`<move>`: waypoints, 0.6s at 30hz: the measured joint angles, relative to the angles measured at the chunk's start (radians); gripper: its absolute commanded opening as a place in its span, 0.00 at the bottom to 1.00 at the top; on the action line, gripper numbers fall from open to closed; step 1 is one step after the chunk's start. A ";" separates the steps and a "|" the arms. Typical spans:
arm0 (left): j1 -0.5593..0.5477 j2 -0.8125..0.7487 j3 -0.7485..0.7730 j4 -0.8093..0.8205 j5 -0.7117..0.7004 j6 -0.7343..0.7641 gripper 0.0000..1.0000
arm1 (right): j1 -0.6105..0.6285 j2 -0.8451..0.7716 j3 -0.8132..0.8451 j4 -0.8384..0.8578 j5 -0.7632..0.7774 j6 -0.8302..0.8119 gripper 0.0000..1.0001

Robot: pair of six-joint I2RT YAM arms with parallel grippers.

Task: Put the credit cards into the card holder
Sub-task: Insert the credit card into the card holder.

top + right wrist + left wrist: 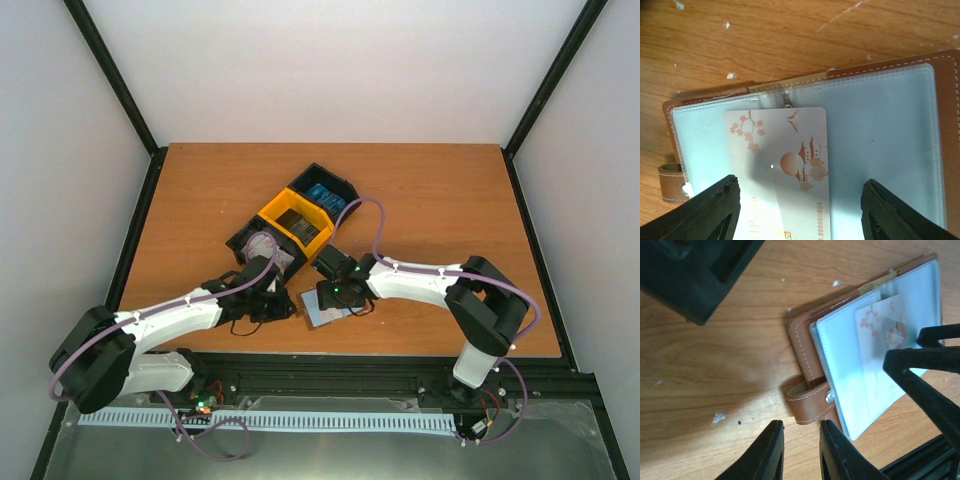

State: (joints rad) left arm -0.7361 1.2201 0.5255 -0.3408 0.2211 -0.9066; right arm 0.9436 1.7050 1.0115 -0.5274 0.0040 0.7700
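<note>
Pale open card holder [322,313] at table [450,200] front edge; right claw [333,298] over it, left claw [287,306] apparently just beside.

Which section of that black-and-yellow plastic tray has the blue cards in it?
The black section at the far end; the yellow middle section beside it shows nothing blue.

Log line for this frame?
card holder: open on table | credit card: on its clear pockets | right gripper: open, astride card | left gripper: narrowly parted, empty, by strap
</note>
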 measured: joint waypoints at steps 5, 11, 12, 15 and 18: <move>0.000 -0.004 -0.003 0.033 0.014 0.000 0.28 | 0.004 0.000 0.000 -0.006 0.007 -0.011 0.60; 0.000 0.041 -0.003 0.053 0.027 -0.002 0.31 | 0.005 0.002 0.000 0.012 -0.018 -0.021 0.55; 0.000 0.050 -0.003 0.054 0.030 -0.002 0.31 | 0.005 0.005 -0.001 0.016 -0.023 -0.022 0.54; 0.000 0.077 -0.003 0.055 0.034 -0.002 0.31 | 0.005 0.021 -0.001 0.029 -0.037 -0.026 0.54; 0.000 0.098 -0.003 0.056 0.035 -0.002 0.30 | 0.005 0.029 -0.001 0.039 -0.047 -0.029 0.54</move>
State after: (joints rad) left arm -0.7361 1.3186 0.5224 -0.2852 0.2558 -0.9085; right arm 0.9489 1.7336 1.0103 -0.4885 -0.0429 0.7410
